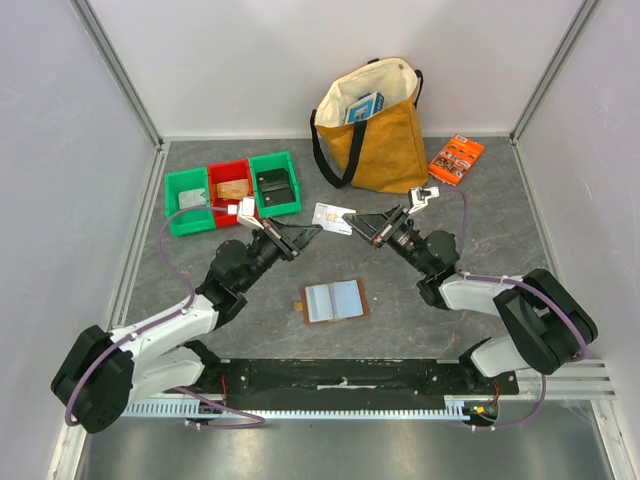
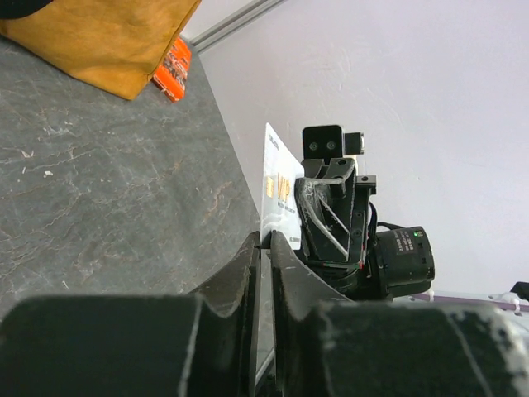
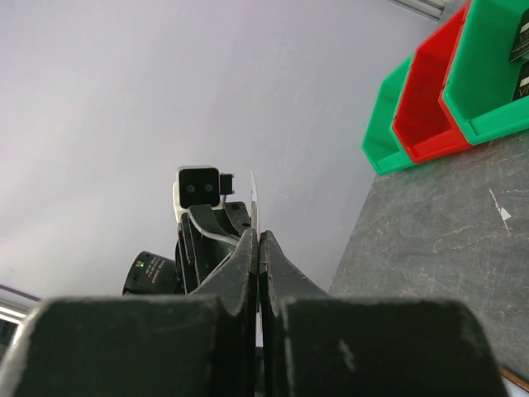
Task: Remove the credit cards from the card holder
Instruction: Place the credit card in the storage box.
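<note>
**1 card gripped from 2 sides, card holder open on the table**

The left gripper [image 1: 312,230] and the right gripper [image 1: 360,222] meet almost tip to tip over the middle of the table [image 1: 330,265], with a white card [image 1: 333,216] between them. The card has orange print on its face and hangs in the air, clear of the surface. The right gripper is clamped on it. In the right wrist view its 2 fingers are pressed together, with only the card's thin white edge showing between them. The left gripper has the opposite side. In the left wrist view its fingers stand at a narrow slit with the card's edge sitting in it, and the printed face stretches beyond the tips toward the right gripper.

The card holder [image 1: 335,300] lies open and flat on the table, nearer the arm bases than the held card and apart from both grippers. Its pale grey-blue inside faces up within a brown border, and a small tab [image 1: 298,306] sticks out at its left edge. Whether more cards sit in its pockets cannot be told.

At the back left, 3 bins stand in a row: the left green bin [image 1: 188,205], the red bin [image 1: 232,185] and the right green bin [image 1: 276,182]. A yellow tote bag [image 1: 385,145] stands open behind the grippers, and an orange packet [image 1: 456,157] lies just to its right.
</note>
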`<state>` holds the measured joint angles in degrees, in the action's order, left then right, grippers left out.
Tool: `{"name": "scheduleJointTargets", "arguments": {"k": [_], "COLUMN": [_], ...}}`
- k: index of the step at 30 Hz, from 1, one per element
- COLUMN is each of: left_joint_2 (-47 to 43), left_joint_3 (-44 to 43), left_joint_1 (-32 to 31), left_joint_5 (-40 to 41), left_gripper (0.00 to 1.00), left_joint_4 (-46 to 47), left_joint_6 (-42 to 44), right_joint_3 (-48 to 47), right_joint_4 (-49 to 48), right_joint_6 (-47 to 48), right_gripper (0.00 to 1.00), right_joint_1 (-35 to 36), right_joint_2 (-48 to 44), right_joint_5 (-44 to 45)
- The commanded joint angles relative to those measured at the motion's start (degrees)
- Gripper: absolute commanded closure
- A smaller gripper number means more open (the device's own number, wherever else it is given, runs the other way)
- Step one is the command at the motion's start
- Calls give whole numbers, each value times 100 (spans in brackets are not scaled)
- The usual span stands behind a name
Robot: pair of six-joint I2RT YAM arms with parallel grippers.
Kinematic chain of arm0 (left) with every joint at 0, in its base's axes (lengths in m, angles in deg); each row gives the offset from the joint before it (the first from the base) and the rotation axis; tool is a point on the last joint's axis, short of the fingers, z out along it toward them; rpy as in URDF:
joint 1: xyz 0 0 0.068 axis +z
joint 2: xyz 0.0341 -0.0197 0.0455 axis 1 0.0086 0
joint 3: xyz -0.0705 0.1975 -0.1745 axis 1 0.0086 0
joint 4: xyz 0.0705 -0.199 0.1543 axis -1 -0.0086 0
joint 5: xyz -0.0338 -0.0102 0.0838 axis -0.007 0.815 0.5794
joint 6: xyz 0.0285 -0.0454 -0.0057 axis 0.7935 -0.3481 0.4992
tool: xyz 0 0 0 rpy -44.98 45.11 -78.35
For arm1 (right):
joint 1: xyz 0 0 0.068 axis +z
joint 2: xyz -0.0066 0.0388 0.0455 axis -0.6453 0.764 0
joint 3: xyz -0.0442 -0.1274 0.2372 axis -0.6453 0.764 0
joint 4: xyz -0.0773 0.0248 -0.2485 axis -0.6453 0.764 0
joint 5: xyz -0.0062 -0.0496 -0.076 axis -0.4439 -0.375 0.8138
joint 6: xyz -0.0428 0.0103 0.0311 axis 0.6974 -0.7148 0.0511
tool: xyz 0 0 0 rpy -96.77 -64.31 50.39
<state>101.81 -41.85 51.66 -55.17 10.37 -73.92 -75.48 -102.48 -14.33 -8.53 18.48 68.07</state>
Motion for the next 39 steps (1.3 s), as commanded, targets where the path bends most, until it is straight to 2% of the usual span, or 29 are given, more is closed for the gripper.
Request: {"name": "scheduleJointTargets", "arguments": {"k": [1,3,9,11,14,16,18,22,25,29,34,36,39], "left_joint_2": [83,110,163,163,154,119,31,-162,-311,-505,-576,-541,-418], "left_joint_3": [-205,-231,-249,-249,-249,-240,-232,-258,-258,-302,-354,-416,-574], "left_joint_1": [23,23,23,14,14,14,23,206,514,1260,2551,3122,3774], "left_joint_5": [189,136,101,118,144,197,267,487,470,321,-320,-557,-882], "left_gripper": [81,75,70,76,98,98,98,98,98,98,98,98,98], "left_joint_4": [547,636,662,671,662,584,461,30,-269,-681,-972,-1042,-1192], "left_joint_6": [-49,-49,-93,-93,-75,-40,47,311,469,759,1041,1137,1260], "right_joint_3": [80,80,71,71,88,123,150,255,361,422,221,-7,-297], "right_joint_4": [-540,-584,-619,-628,-637,-637,-637,-610,-435,232,1750,2883,4062], "right_joint_6": [-83,-118,-135,-135,-127,-153,-153,-136,-13,443,1391,2014,2973], "right_gripper": [100,100,100,100,100,100,92,62,51,38,20,11,2], "right_joint_1": [16,24,24,24,16,16,-19,-230,-449,-652,-819,-828,-837], "right_joint_2": [71,106,141,141,159,159,159,106,-34,-367,-938,-1211,-1554], "right_joint_5": [-122,-122,-131,-140,-140,-122,-148,-324,-491,-667,-1079,-1080,-958]}}
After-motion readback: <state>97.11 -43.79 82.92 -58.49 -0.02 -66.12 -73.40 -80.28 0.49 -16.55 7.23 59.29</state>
